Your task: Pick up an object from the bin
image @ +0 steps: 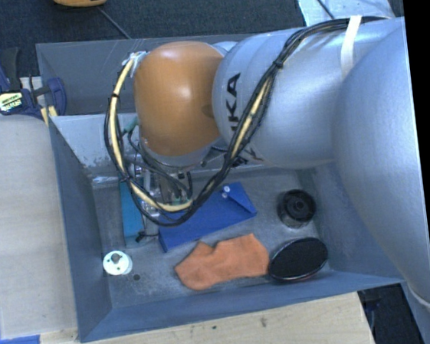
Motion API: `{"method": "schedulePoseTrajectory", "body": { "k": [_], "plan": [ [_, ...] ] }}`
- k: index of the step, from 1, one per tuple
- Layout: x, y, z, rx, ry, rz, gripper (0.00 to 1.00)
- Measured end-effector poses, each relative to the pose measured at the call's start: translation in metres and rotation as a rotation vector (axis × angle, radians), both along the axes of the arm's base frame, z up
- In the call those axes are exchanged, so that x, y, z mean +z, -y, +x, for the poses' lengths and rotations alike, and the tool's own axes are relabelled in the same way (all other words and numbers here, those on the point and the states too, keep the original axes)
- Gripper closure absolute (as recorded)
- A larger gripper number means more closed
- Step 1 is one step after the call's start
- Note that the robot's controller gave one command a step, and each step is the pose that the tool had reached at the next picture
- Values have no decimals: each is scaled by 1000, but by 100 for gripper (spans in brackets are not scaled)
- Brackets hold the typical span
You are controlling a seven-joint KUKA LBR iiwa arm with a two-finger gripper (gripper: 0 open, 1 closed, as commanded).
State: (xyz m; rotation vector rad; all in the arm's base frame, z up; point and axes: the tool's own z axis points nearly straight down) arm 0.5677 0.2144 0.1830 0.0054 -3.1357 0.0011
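My gripper [162,193] hangs low at the back left of the grey metal bin [82,221], just over the left end of the flat blue plastic wedge [205,221]; spread or closed — I cannot tell; I should go straight down, squeeze softly, miss the soft orange cloth [221,263].

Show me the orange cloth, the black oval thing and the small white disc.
orange cloth [221,261]: camera view, middle of the cloth.
black oval thing [297,259]: camera view, centre of its top.
small white disc [116,262]: camera view, its centre.
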Motion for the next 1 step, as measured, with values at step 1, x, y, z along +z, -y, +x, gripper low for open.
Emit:
{"method": "schedulePoseTrajectory", "body": {
  "k": [1],
  "plan": [
    [5, 1, 2, -3, 8, 2, 0]
  ]
}}
